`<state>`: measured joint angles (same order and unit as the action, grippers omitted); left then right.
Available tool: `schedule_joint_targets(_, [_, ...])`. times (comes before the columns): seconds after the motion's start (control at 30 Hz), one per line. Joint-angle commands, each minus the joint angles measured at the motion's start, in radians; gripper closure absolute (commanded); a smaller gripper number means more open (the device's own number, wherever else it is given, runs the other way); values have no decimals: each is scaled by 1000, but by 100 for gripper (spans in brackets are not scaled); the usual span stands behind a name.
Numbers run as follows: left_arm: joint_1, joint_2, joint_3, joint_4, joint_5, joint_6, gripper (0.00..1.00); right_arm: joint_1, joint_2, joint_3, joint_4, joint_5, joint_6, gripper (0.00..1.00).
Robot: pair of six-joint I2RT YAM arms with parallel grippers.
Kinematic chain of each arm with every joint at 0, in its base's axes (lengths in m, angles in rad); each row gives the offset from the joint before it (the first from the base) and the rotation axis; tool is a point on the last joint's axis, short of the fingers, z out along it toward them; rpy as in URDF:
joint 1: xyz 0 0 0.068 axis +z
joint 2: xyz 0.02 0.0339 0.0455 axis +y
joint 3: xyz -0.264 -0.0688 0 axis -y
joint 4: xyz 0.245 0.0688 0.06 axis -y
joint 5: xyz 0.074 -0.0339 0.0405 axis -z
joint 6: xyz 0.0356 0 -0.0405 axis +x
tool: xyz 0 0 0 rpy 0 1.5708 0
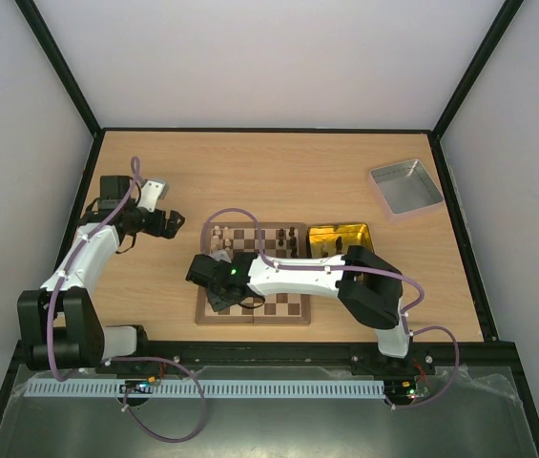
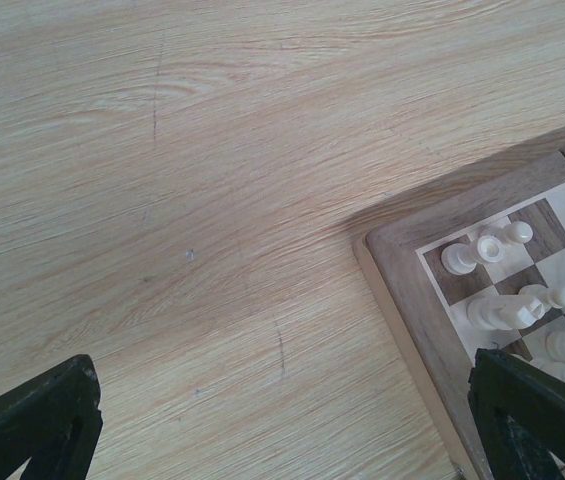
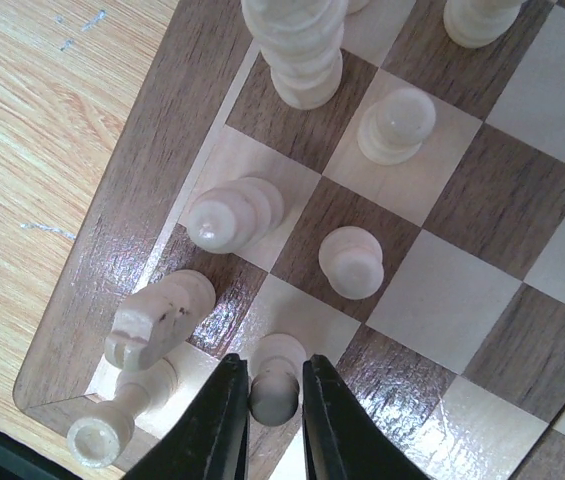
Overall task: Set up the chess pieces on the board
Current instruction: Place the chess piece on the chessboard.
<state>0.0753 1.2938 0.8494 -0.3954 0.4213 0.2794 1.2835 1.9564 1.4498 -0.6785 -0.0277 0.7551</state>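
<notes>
Checkered board (image 3: 112,260) corner, cream pawn (image 3: 275,385) between fingers (image 3: 217,430) of right pincer (image 3: 274,375), grip unclear

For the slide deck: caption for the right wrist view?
Right fingers bracket a cream pawn near the chessboard corner.

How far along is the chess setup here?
Done: cream rook, knight, bishop and two pawns stand at the board corner. In hand: the right gripper straddles a third pawn standing on its square; gripping or releasing, unclear. Remaining: only a few dark pieces show by the tin, so that side looks unfinished.
</notes>
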Motion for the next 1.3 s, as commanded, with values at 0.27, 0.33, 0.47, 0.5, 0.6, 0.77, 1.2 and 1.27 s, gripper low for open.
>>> schedule_joint_targets(0.27, [7, -3, -7, -17, 26, 0, 0, 10, 8, 30, -38, 23, -12, 84])
schedule_joint_targets(0.33, [6, -2, -7, -17, 27, 0, 0, 10, 3, 24, -38, 27, -10, 84])
schedule_joint_targets(0.47, [6, -3, -7, -20, 34, 3, 0, 10, -3, 19, -31, 28, -7, 85])
schedule_joint_targets(0.5, [7, -4, -7, -20, 34, 3, 0, 10, -2, 18, -31, 28, -5, 85])
schedule_joint_targets(0.6, [6, -3, -9, -22, 33, 5, 0, 10, -1, 18, -30, 28, -5, 87])
schedule_joint_targets(0.77, [7, -3, -9, -23, 35, 7, 0, 10, 0, 17, -28, 20, -4, 87])
schedule_joint_targets(1.2, [7, -6, -7, -32, 38, 10, 0, 10, -4, 9, -23, 23, 4, 82])
schedule_joint_targets(1.27, [7, -7, -6, -31, 37, 11, 0, 10, -6, 4, -21, 23, 6, 81])
